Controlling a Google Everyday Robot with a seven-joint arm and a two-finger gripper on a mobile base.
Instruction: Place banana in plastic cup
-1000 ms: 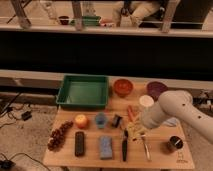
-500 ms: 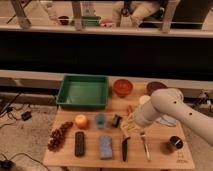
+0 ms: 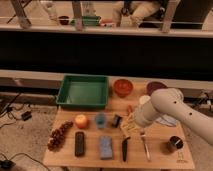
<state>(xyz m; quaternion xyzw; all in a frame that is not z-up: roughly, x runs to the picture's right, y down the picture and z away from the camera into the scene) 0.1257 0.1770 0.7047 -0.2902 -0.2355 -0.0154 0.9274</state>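
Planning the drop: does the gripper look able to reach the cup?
Likely yes. The gripper, shut above the table, is close beside the cup; only a small dark block stands between, and nothing covers the cup.

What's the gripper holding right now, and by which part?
Cannot tell: the gripper is shut, above the table, but the arm hides any contact.

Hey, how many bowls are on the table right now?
2: an orange-red bowl just right of the green tray, and a dark bowl further right. The arm, whose gripper is above the table, may hide others.
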